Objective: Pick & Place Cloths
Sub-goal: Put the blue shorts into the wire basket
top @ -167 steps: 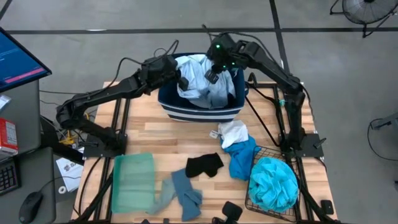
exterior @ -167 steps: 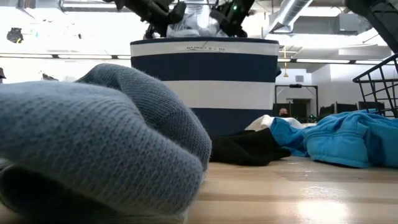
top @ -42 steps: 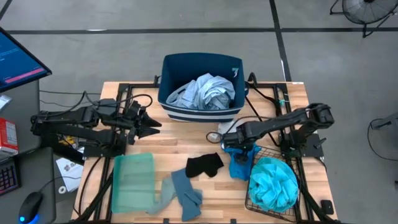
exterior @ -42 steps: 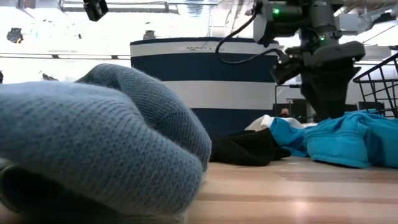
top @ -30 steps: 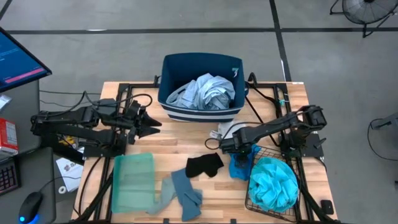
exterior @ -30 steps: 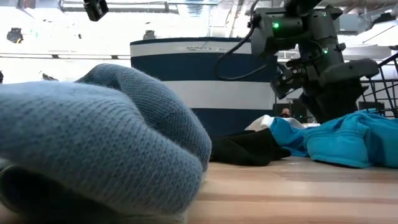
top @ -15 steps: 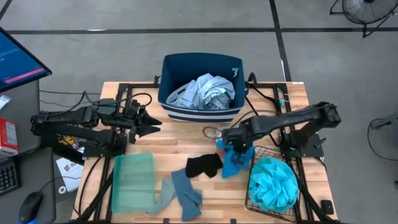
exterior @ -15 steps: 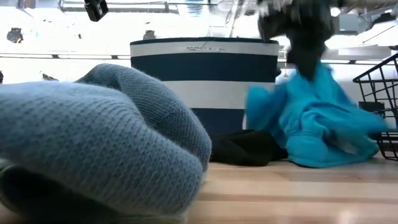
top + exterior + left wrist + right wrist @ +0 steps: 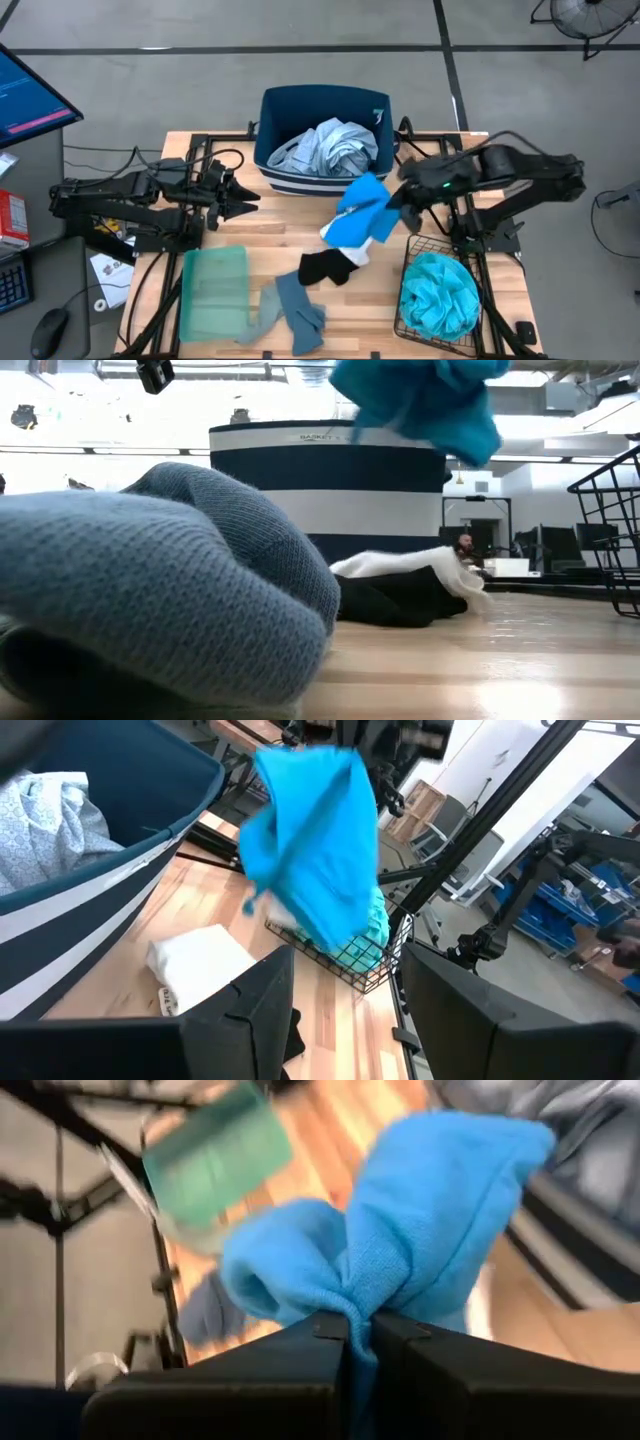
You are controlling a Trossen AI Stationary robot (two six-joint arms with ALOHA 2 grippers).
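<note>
My right gripper (image 9: 388, 205) is shut on the bright blue cloth (image 9: 360, 210), high above the table just in front of the navy striped bin (image 9: 325, 180). The cloth also shows in the low view (image 9: 430, 395). The pale blue-white shirt (image 9: 332, 150) lies in the bin. The white cloth (image 9: 400, 565) lies on the small black cloth (image 9: 322, 268) on the table. The grey-blue cloth (image 9: 295, 310) lies near the front edge. The turquoise cloth (image 9: 440, 290) fills a wire basket. My left gripper (image 9: 345, 1020) is open and empty at the table's left. My right gripper pinches a bunched fold of the bright blue cloth (image 9: 358, 1315) between its two fingers (image 9: 400, 1342). Several layers are gathered there. The cloth is lifted clear of the table and hangs slack, spreading out beyond the fingers.
A pale green tray (image 9: 215, 290) lies at the front left. The wire basket (image 9: 425, 250) stands at the front right. The bin stands at the far middle. Black frame rails (image 9: 200, 170) run along both sides of the table.
My right gripper has taken hold of the bright blue cloth, then risen and gone toward the bin. The cloth has come off the table and now hangs clear. The white cloth that lay beside it has shifted left onto the black cloth.
</note>
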